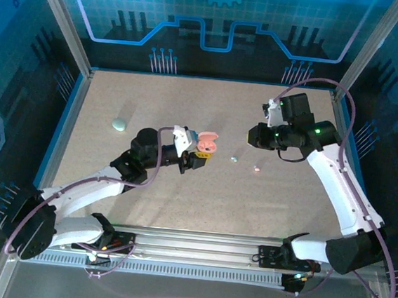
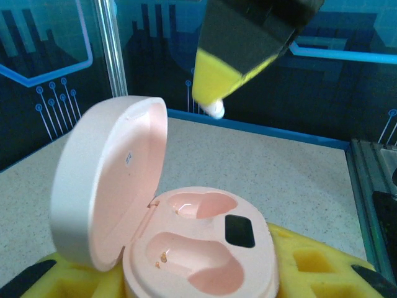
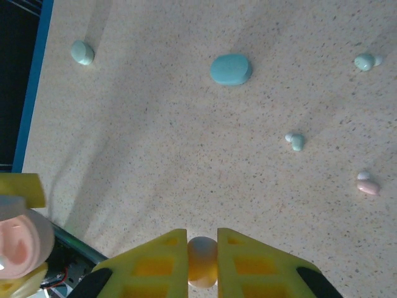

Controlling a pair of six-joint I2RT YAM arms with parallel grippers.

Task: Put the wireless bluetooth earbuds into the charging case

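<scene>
Earbud (image 3: 202, 259) pinched in right gripper (image 3: 202, 241) — pink case (image 2: 205, 261) open.

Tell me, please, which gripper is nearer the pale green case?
Left. The left gripper, holding the pink case, sits right of the pale green case; the right gripper farther right.

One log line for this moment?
left pincer shut on pink case, lid open | right pincer shut on earbud | both wells empty

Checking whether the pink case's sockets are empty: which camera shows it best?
The left wrist view: the pink case sits close, lid open, both sockets empty. The top external view shows it small, held in the left gripper; the right wrist view catches its edge.
</scene>
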